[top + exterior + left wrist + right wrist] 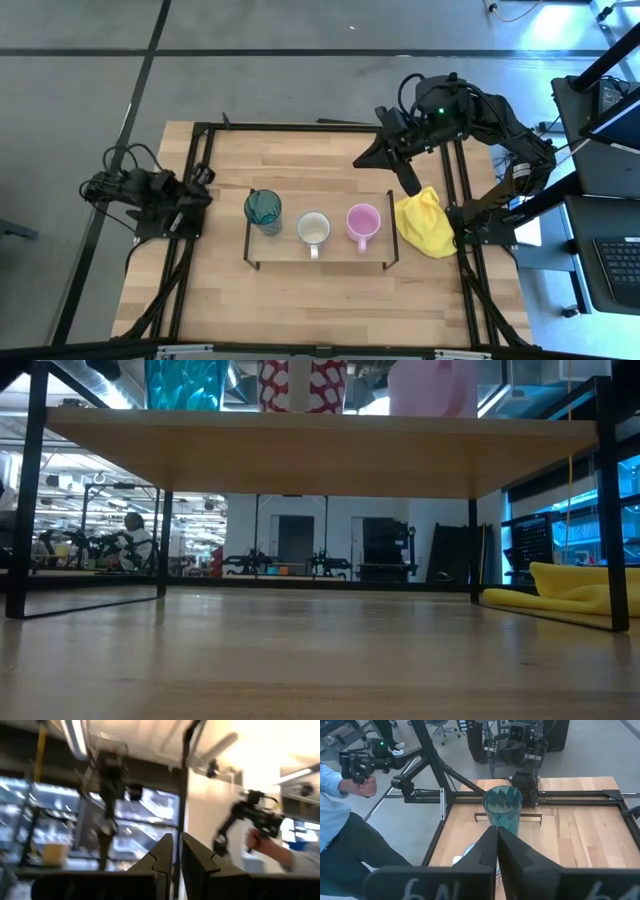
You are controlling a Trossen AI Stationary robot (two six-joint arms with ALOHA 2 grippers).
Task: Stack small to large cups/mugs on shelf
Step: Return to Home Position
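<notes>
Your three cups stand in a row on the shelf (340,252): teal tumbler (263,209) at its left end, white mug (314,229) in the middle, pink mug (362,221) toward the right end. The tumbler looks light, slick and tippy, so pinch its wall. The mugs look rigid and breakable, so take the rim. The left gripper (176,837) at the table's left edge and the right gripper (496,830) near its far right corner are both clenched and empty.

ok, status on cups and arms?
Left pincer shut, at table's left edge; right pincer shut, near the yellow cloth. Teal tumbler, cream mug, pink mug upright in a row on the shelf. Nothing in the way.
</notes>
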